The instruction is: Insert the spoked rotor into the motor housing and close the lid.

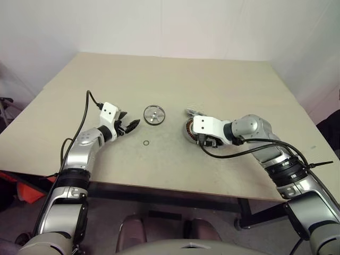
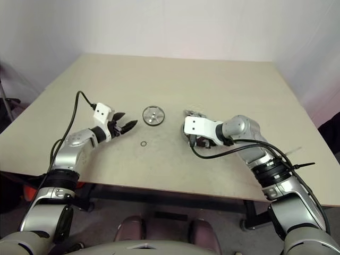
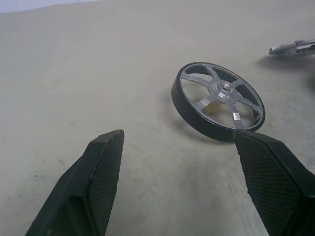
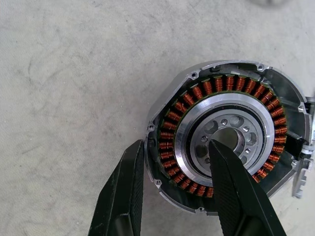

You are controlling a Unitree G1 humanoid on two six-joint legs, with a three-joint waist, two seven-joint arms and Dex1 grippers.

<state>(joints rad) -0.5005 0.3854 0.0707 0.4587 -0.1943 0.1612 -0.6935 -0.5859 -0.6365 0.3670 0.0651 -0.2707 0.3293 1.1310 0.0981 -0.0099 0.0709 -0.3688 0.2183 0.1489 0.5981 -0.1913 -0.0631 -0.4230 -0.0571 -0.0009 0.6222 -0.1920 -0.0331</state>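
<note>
Right end effector [image 4: 174,189] pinches the motor housing [image 4: 229,135] wall on the counter [image 1: 159,79]. Left end effector [image 3: 182,182] is spread just short of the spoked rotor [image 3: 219,101]. I'd straddle the rim squarely, then squeeze.

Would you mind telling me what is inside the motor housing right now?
The housing holds copper windings around a silver centre; no rotor inside. The right gripper straddles its wall, covering part of the windings.

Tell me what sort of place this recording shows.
Probably a lab or test room set up for bench assembly: a plain beige table against bare white walls, holding only loose motor parts, a spoked rotor, a motor housing with copper windings, and a small ring.
</note>
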